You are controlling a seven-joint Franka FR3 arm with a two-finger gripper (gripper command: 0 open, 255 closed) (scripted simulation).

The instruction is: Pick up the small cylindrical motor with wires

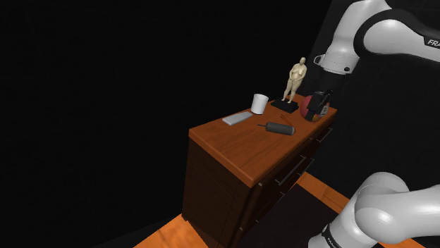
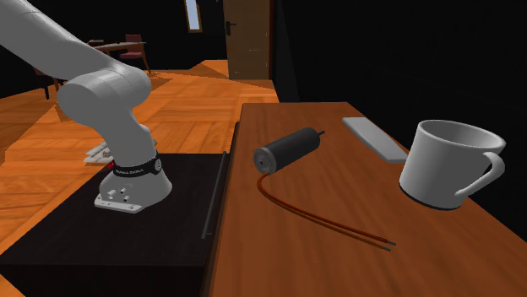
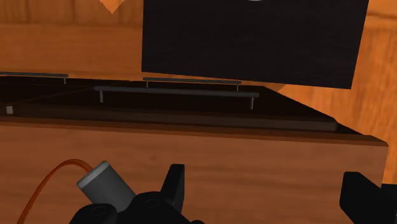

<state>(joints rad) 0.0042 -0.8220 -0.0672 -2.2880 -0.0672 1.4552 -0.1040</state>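
Hanging over brown wooden dresser top (image 3: 254,147), my black gripper (image 3: 264,188): jaws apart, empty. Small grey cylindrical motor (image 3: 102,182) lies outside gap, one end hidden behind my hand; orange wires (image 3: 49,177) cut off.

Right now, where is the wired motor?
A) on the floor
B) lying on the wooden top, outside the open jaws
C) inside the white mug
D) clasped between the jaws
B: the motor lies on the wooden top beside the jaws, which stand apart with nothing between them.
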